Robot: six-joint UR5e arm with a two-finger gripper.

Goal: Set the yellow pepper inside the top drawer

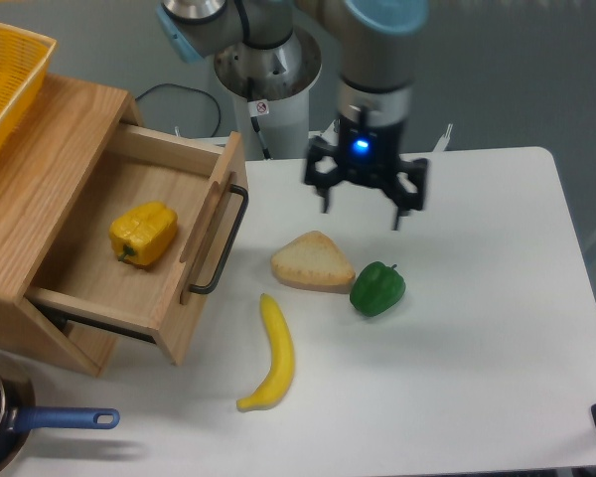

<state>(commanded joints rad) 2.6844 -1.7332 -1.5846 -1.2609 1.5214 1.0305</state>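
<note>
Now, from the fixed camera, the grey arm with its blue-capped joint reaches down over the white counter, and the black two-finger gripper hangs with its jaws spread apart and empty, above the counter just behind the tan wedge of bread and the blocky green pepper. The lobed yellow pepper lies inside the pulled-out light oak top drawer, well apart from the gripper. The drawer's black bar handle juts toward the bread. A long yellow banana lies near the drawer's front corner. The counter's right half lies bare toward its far edge. A yellow mesh basket sits atop the cabinet; a blue-handled pan peeks in at lower left.
</note>
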